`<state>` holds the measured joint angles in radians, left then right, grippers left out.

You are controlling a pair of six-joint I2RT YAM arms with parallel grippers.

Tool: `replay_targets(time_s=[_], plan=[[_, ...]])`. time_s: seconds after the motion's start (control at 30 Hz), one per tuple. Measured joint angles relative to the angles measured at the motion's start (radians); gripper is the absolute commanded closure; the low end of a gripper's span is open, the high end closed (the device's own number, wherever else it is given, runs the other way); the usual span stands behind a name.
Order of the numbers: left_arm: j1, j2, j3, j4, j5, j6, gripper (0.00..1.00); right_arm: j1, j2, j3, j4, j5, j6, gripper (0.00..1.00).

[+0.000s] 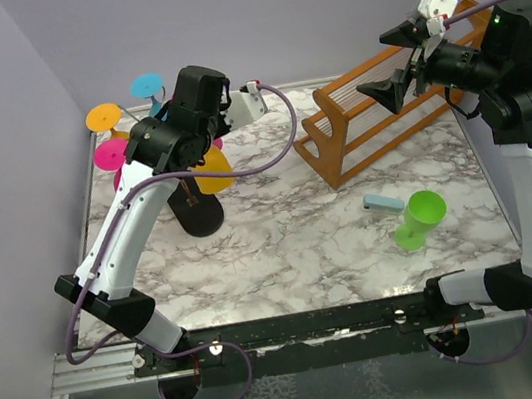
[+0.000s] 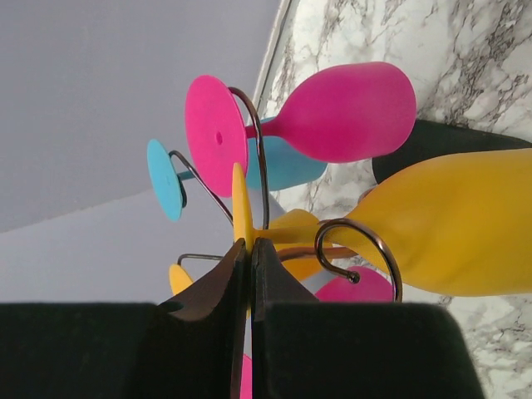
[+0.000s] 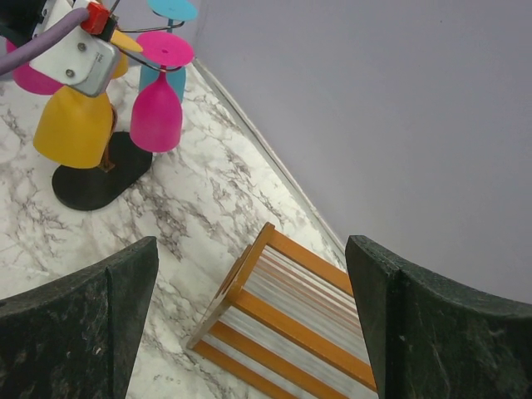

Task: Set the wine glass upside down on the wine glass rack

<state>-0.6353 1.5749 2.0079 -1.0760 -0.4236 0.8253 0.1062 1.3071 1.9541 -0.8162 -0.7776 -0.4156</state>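
Fingers of the left gripper (image 2: 250,243) pinch the foot of the yellow wine glass (image 2: 449,224) — bowl down, stem beside a curled hook of the wine glass rack (image 1: 196,216) — while the right gripper (image 1: 401,60) gapes empty above the wooden rack (image 3: 291,291).

Your top view looks down from above and behind the robot, taking in the whole marble desk (image 1: 294,246) as far as the back wall (image 1: 268,17). Your left wrist view sits right up against the wine glass rack (image 2: 263,179) and is rolled sideways: desk climbs the right edge, wall fills the left, and the left hand (image 2: 250,243) juts up from the bottom. Your right wrist view hangs high, aimed down past the right hand (image 3: 252,258) at the wooden rack (image 3: 287,322). Farther off it catches the same wine glass rack, which all three views share.
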Motion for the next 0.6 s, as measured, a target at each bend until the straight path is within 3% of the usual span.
replay_targets(time_s=[0.6], plan=[[0.000,-0.047,-0.002,-0.079,-0.007,0.004,1.00,-0.022,0.000,-0.027,0.002,-0.024,0.003,0.05]])
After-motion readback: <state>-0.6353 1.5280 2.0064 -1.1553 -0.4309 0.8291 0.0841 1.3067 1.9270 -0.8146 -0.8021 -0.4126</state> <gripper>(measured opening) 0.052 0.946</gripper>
